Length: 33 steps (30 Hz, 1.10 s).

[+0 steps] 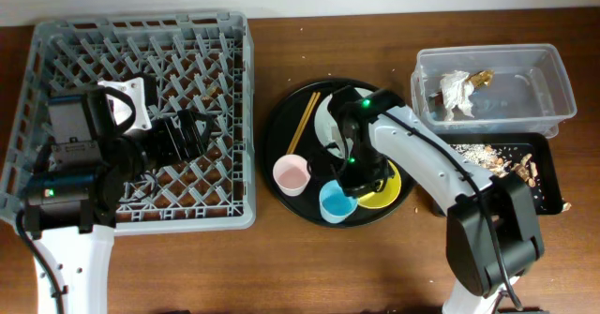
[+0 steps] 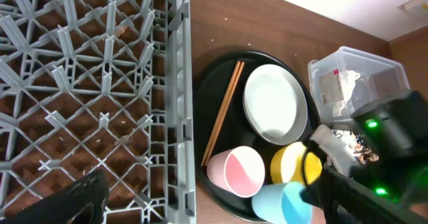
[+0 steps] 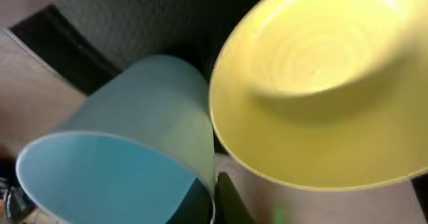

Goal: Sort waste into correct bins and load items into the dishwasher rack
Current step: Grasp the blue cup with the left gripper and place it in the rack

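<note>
The grey dishwasher rack (image 1: 141,42) fills the left. My left gripper (image 1: 192,136) hangs open and empty over its lattice floor. A round black tray (image 1: 277,136) holds the pale plate (image 1: 328,122), the wooden chopsticks (image 1: 303,124), the pink cup (image 1: 292,173), the light blue cup (image 1: 337,201) and the yellow bowl (image 1: 384,192). My right gripper (image 1: 354,178) is down between the blue cup and the bowl. In the right wrist view its fingers (image 3: 217,197) flank the wall of the blue cup (image 3: 134,137), beside the bowl (image 3: 321,70).
At the right, the clear tub (image 1: 525,94) holds the crumpled white napkin (image 1: 457,94) and the gold-brown scrap (image 1: 482,77). The shallow black rectangular tray (image 1: 548,164) in front of it holds beige crumbs (image 1: 487,153). A few crumbs lie on the table.
</note>
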{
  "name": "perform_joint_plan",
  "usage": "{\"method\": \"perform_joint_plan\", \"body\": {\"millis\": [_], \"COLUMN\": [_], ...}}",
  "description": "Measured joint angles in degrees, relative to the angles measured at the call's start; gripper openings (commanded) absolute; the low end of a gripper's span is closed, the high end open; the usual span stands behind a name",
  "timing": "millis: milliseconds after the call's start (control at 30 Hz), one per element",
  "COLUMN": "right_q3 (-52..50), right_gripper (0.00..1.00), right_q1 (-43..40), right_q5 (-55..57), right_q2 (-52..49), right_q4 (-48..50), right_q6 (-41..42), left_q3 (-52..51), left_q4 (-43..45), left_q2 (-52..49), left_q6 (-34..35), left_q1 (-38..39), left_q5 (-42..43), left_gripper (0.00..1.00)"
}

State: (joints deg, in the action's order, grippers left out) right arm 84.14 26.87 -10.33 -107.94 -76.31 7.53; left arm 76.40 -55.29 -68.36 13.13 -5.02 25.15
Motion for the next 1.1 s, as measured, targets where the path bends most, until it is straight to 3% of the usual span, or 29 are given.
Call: {"method": "perform_joint_plan", "body": {"millis": [100,167,233,333,433,500,533,567,600,633,667,700,733,800,867,933,967,1033,1067,1100], "right_q3": [11.87,21.16,22.23,22.36,22.36,22.36,22.36,22.36,22.36,22.36,22.36,22.36,22.36,22.36,22.40,22.62,22.56,22.62,22.62,22.62], "right_gripper": [0.04,0.04,0.04,0.04,0.04,0.04,0.04,0.04,0.09,0.14,0.17,0.27,0.56,0.64,0.65,0.66,0.66,0.66,0.66,0.66], "right_q1": [-1.60,-6.80,-10.47,-10.84,-8.28,-6.99,-6.64,-6.54,-6.43,-6.43,-6.40,-6.40,-6.36,-7.23,-12.37,-16.65,-15.96,-14.45,-14.03,-14.01], "right_q5": [-0.55,-14.53,-28.35,-47.84,-53.02,-53.05,-53.02,-53.07,-53.48,-53.55,-53.42,-53.44,-53.42,-52.83,-49.03,-41.24,-36.26,-29.49,-27.28,-26.03], "right_q2": [9.25,12.39,13.40,12.74,12.63,11.98,11.41,11.30,11.30,11.23,11.23,11.23,11.23,11.23,11.72,12.85,13.53,13.73,13.73,13.73], "right_q4": [-3.21,1.97,9.64,19.32,21.09,21.09,21.40,21.92,22.53,22.84,23.04,23.08,23.04,22.93,20.72,11.96,8.07,4.28,4.07,4.09], "right_q6": [-1.18,-8.55,-11.85,-13.68,-13.79,-13.75,-13.75,-13.75,-13.75,-13.73,-13.75,-13.84,-14.01,-13.60,-10.27,-7.65,-7.13,-7.61,-7.78,-7.80], "left_q3": [-0.07,-0.04,-0.11,-0.11,-0.11,-0.11,-0.11,-0.11,-0.11,-0.11,-0.11,-0.11,-0.11,-0.11,-0.11,-0.09,-0.04,0.48,0.42,0.46], "left_q4": [4.70,12.87,18.64,19.30,19.39,19.96,20.90,21.97,22.03,22.16,22.16,22.16,22.14,22.16,20.83,12.11,4.85,-4.37,-9.14,-10.91], "left_q2": [-0.07,-2.23,-6.27,-10.01,-10.14,-10.14,-10.14,-10.14,-10.14,-10.12,-10.08,-10.08,-10.08,-9.97,-9.33,-4.79,0.00,3.58,3.34,1.51], "left_q6": [0.00,0.15,0.48,0.66,0.66,0.83,0.92,1.05,1.16,1.11,1.18,1.25,1.27,1.29,1.46,1.68,1.73,1.88,3.04,3.63], "left_q1": [-0.04,-0.44,-1.14,-1.22,0.33,2.84,3.26,3.50,3.52,3.50,3.52,3.56,3.58,3.54,0.87,-6.67,-10.88,-15.54,-20.92,-23.39], "left_q5": [6.99,21.14,38.10,55.80,62.16,63.21,63.49,63.58,63.54,64.08,64.35,64.39,63.65,60.70,53.37,35.21,19.50,2.23,-10.36,-14.93], "left_gripper": [0.99,0.99,0.99,0.99,0.96,0.89,0.71,0.62,0.57,0.46,0.42,0.41,0.41,0.41,0.45,0.46,0.44,0.40,0.38,0.38]}}
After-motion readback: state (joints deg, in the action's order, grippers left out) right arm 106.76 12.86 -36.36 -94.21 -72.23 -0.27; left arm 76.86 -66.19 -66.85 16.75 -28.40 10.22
